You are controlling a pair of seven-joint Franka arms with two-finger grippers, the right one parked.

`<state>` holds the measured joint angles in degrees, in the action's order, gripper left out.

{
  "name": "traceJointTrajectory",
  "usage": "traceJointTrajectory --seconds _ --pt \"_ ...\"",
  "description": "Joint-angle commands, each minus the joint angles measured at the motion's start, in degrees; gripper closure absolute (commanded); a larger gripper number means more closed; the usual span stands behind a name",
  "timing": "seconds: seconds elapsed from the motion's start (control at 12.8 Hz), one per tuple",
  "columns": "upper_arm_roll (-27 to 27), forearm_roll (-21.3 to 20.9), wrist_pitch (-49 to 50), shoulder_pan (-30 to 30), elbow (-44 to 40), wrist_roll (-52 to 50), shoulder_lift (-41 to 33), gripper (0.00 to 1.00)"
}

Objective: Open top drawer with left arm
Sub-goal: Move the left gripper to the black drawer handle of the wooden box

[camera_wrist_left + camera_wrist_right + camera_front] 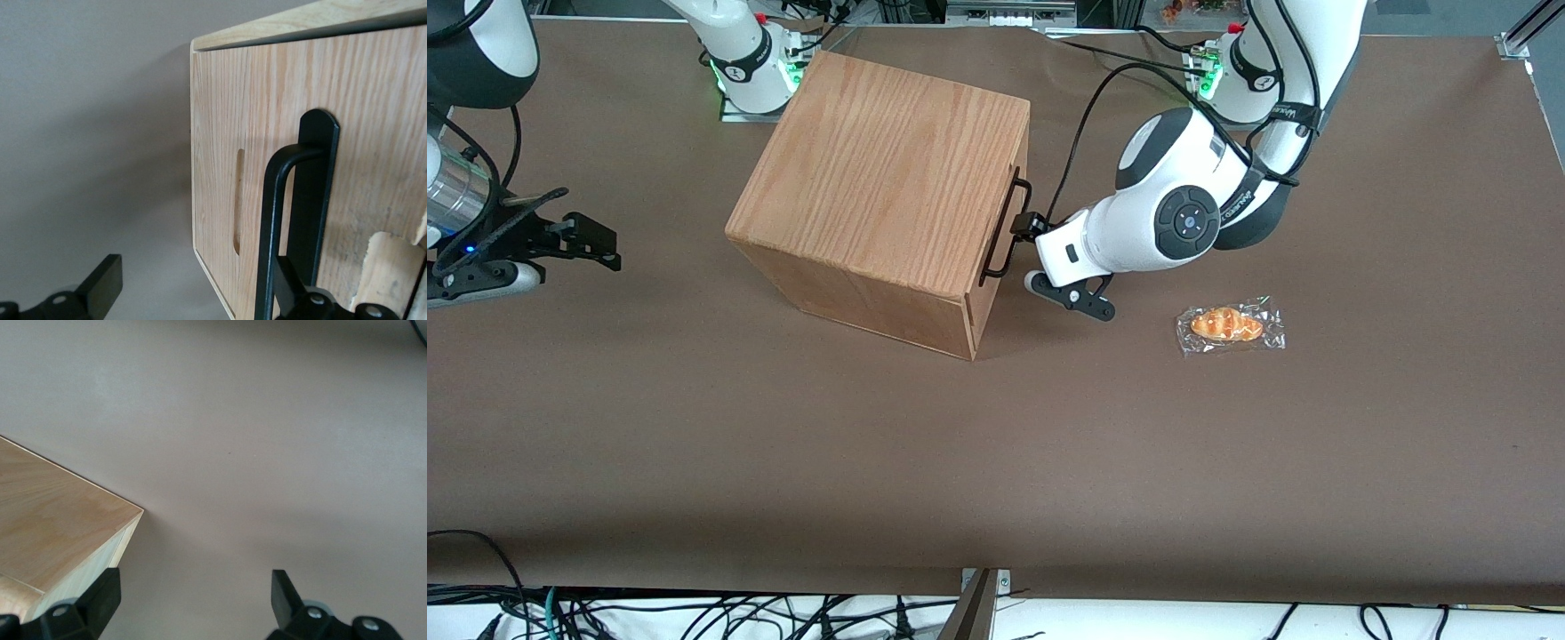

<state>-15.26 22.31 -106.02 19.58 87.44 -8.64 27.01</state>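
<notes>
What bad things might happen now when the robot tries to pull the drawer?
The gripper is open, with one finger at the black handle and the other well clear. If it pulls before closing, it may slip off. If the top drawer sticks, the whole oak box might slide toward the wrapped croissant.

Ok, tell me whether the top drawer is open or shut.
Shut: the top drawer front sits flush with the oak box; the gripper is at its handle.
</notes>
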Motion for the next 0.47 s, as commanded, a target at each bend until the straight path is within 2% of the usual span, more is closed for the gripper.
traceJointTrajectory --seconds 0.0,0.39 --pt "0.32 0.54 0.55 0.90 0.27 0.64 -0.38 0.00" --pt "0.41 0.54 0.46 1.60 0.71 0.73 0.32 0.00"
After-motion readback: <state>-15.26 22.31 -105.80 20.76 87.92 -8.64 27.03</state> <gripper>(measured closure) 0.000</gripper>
